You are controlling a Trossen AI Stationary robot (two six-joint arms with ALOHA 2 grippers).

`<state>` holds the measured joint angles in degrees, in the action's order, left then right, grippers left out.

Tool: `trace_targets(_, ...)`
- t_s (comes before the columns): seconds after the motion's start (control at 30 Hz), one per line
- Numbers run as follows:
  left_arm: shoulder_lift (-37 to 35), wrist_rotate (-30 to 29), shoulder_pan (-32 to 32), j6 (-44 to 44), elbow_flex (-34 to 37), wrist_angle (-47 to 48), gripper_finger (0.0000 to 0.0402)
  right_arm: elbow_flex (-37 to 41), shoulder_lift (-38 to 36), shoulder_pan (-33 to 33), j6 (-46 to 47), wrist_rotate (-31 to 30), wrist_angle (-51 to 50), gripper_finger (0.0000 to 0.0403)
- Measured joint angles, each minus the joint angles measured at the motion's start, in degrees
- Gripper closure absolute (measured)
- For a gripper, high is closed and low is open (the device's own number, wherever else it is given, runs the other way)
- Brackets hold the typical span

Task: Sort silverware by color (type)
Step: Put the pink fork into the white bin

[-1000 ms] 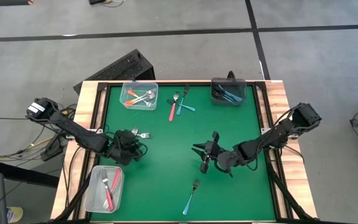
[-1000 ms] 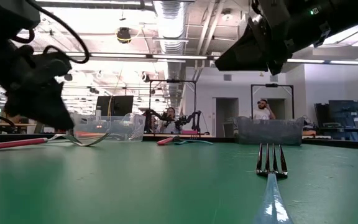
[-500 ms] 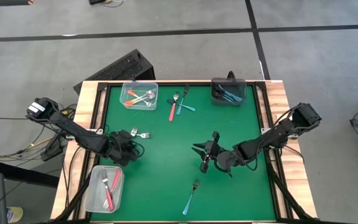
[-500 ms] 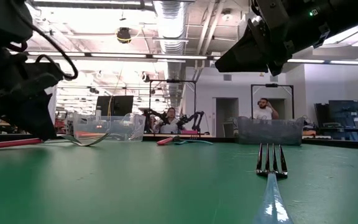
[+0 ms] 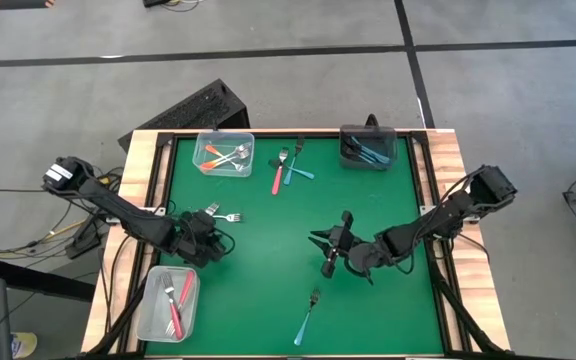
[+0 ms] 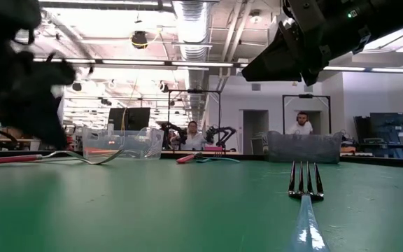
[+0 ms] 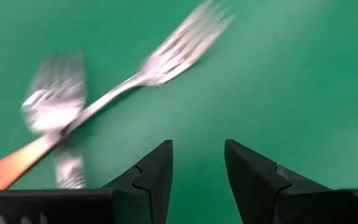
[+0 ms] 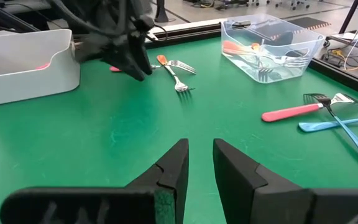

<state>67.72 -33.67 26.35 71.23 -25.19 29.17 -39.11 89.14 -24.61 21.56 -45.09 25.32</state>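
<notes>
Two forks [image 5: 223, 213] with orange-red handles lie crossed flat on the green mat [image 5: 268, 260], left of centre. My left gripper [image 7: 197, 168] stands open just short of them on their near-left side, slanting down, with only mat between its fingers. My right gripper [image 5: 333, 250] hovers open right of centre, above the mat [image 8: 201, 158], holding nothing. A light-blue fork [image 5: 308, 315] lies near the front edge, and its tines show close up in the low view [image 6: 305, 183]. A red fork [image 5: 279, 175] and two blue forks [image 5: 298, 170] lie crossed at the far middle.
A clear bin [image 5: 223, 153] with orange forks stands at the far left. A dark bin [image 5: 368, 147] with blue forks is at the far right. A clear bin [image 5: 168, 302] with red forks sits at the near-left corner. A person stands in the room beyond [image 6: 301, 124].
My left gripper has drawn back a little from the crossed forks toward the table's left edge and tipped slightly, staying open. The forks have shifted a little. My right arm has kept still.
</notes>
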Motion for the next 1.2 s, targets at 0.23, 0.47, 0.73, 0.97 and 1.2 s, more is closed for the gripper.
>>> trace_targets(0.23, 0.0, -7.6, 0.2, -6.4, -7.6, 11.1, 0.0269, 0.0, 0.0, 0.4, 0.0, 4.6, 0.0, 0.0303)
trace_targets(0.47, 0.0, -4.1, -0.3, 10.9, -5.0, 23.3, 0.0269, 0.0, 0.0, 0.1, 0.0, 10.7, -0.4, 0.0303)
trace_targets(0.73, 0.0, 1.2, -0.3, 13.4, 1.3, 18.4, 0.0269, 0.0, 0.0, 1.0, 0.0, 10.7, -1.7, 0.0303)
trace_targets(0.97, 0.0, 1.5, -0.3, 13.5, 3.0, 17.2, 0.0272, 0.0, 0.0, 1.6, 0.0, 10.7, -1.7, 0.0303)
trace_targets(1.2, 0.0, 1.4, -0.3, 4.6, 3.1, 12.6, 0.0357, 0.0, 0.0, 1.4, 0.0, 10.7, -1.7, 0.0303)
